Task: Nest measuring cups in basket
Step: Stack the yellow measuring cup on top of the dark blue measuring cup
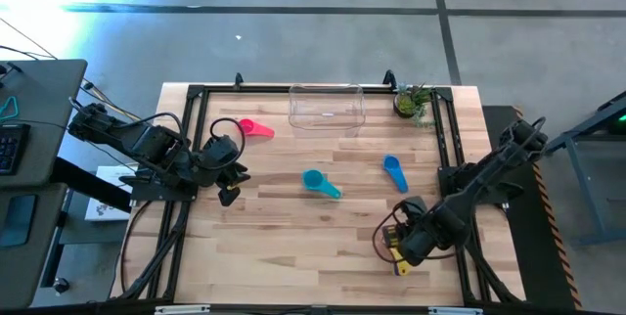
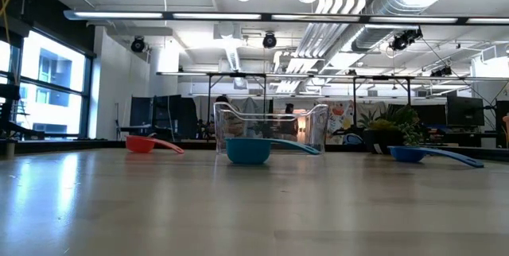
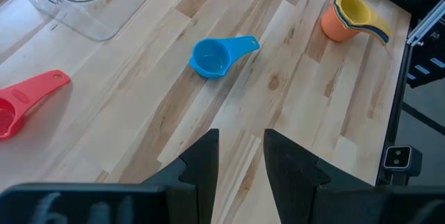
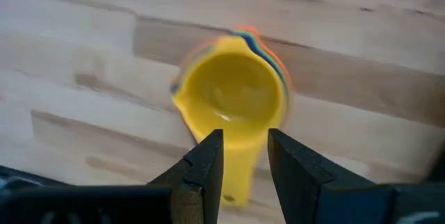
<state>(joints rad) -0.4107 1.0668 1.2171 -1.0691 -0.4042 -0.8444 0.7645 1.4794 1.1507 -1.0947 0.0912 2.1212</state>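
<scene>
While the right tool (image 4: 241, 160) hovers part open above the yellow-topped cup stack (image 4: 233, 92) at lower right, the left tool (image 3: 240, 158) hangs open at left; the basket (image 1: 327, 106) sits at upper centre of the tabletop (image 1: 293, 237).

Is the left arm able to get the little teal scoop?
Probably yes. The small teal plastic measuring cup lies alone on bare wooden table, straight ahead of the left pincer, whose fingers stand apart and hold nothing. Nothing lies between them.

Bare table (image 1: 293, 247) up front; teal cup (image 1: 315, 180) stands before the basket (image 1: 327, 106).
</scene>
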